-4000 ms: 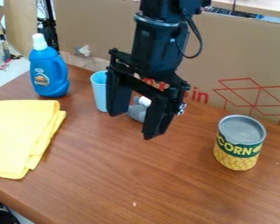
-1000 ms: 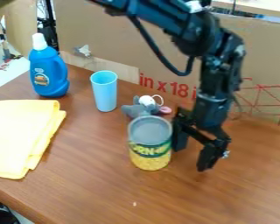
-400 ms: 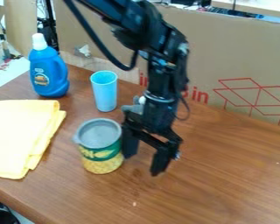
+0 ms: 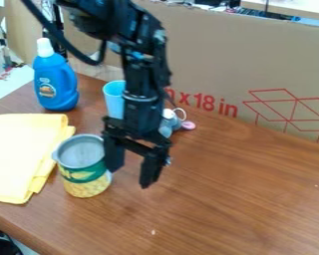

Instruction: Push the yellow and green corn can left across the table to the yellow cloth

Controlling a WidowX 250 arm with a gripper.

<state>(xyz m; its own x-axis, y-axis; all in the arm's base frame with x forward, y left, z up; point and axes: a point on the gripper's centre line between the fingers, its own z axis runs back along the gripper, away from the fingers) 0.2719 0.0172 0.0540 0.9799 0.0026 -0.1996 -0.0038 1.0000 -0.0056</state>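
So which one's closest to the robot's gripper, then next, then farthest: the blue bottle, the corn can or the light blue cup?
1. Corn can: right beside the gripper, on its left in the view.
2. Light blue cup: behind the gripper, partly hidden by the arm.
3. Blue bottle: farther back, at the upper left.

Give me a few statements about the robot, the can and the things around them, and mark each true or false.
1. The gripper has the can between its fingers. False: the can is outside them, beside one finger.
2. The cup is partly hidden behind the robot arm. True.
3. The blue bottle lies on its side. False: it stands upright.
4. The cloth is yellow. True.
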